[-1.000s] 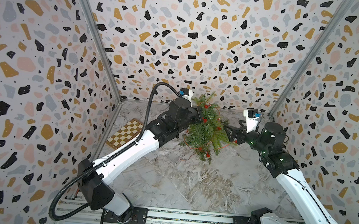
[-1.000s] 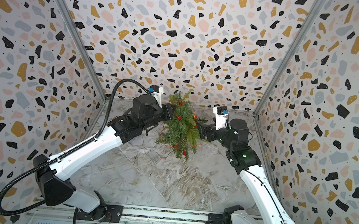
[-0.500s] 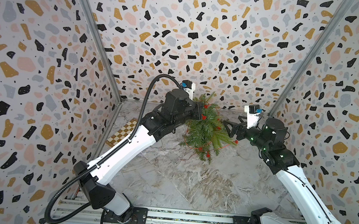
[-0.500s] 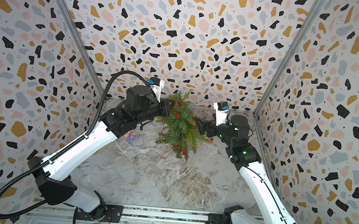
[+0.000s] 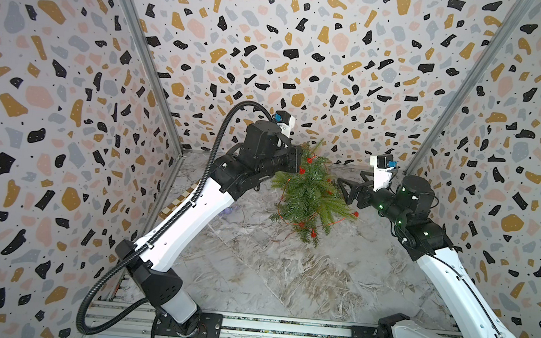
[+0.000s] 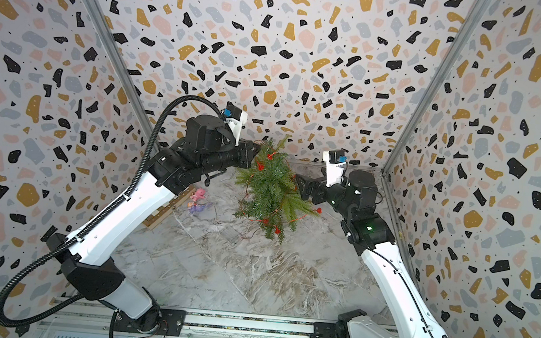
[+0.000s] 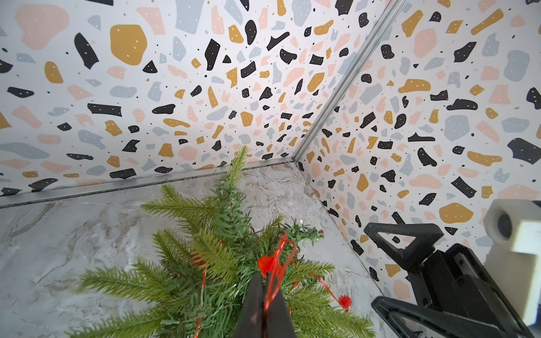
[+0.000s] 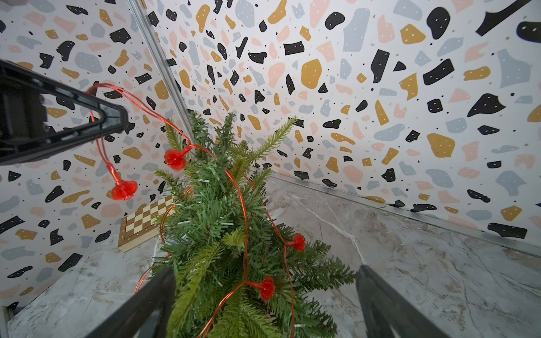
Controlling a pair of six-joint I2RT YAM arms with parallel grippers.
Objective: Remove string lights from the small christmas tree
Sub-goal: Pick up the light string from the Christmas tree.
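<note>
The small christmas tree [image 5: 310, 194] [image 6: 270, 190] stands at the back middle of the marble table, between my two arms. The string lights [image 8: 175, 159], a thin red wire with red bulbs, wind down through its branches [image 7: 202, 281]. My left gripper [image 7: 268, 276] is shut on a loop of that wire beside the treetop [image 5: 298, 160], and one bulb [image 8: 124, 190] hangs free below its jaws. My right gripper [image 8: 266, 270] stands open, its two fingers either side of the tree's right-hand branches [image 5: 345, 187], not pinching them.
A small chessboard [image 8: 146, 222] [image 6: 163, 213] lies by the left wall under my left arm. A pink-and-purple toy figure [image 6: 198, 200] lies next to it. Terrazzo walls close in the back and both sides. The arms' base rail [image 5: 281, 328] runs along the front edge.
My left arm has risen and lifted its shut gripper with the wire up beside the treetop. My right gripper has risen slightly, still open at the tree's right side.
</note>
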